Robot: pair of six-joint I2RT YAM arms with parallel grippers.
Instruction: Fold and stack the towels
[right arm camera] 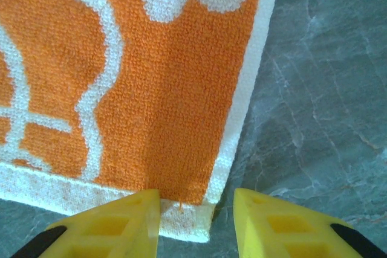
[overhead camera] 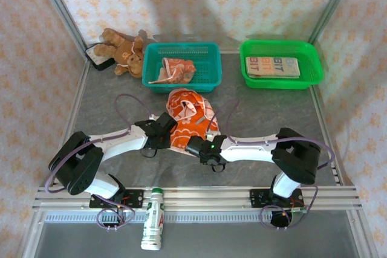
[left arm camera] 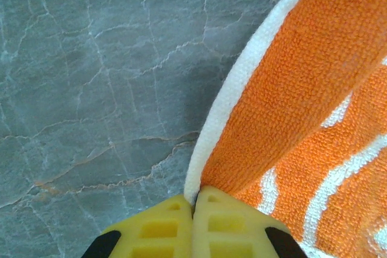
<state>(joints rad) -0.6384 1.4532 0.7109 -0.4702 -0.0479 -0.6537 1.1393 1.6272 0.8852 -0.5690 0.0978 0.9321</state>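
Left tool [left arm camera: 193, 202] pinching towel [left arm camera: 302, 101], right tool [right arm camera: 196, 200] parted

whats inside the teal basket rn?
One crumpled orange-and-white towel lies in the teal basket, with bare basket floor showing to its right. Whatever might be under the towel is covered, so a second cloth beneath it cannot be ruled out.

Top view: near edge of orange towel [overhead camera: 191, 108] hidden under left arm [overhead camera: 121, 140] and right arm [overhead camera: 254, 148], wrist views crop it (cream towel [overhead camera: 272, 66] lettering too small to read).
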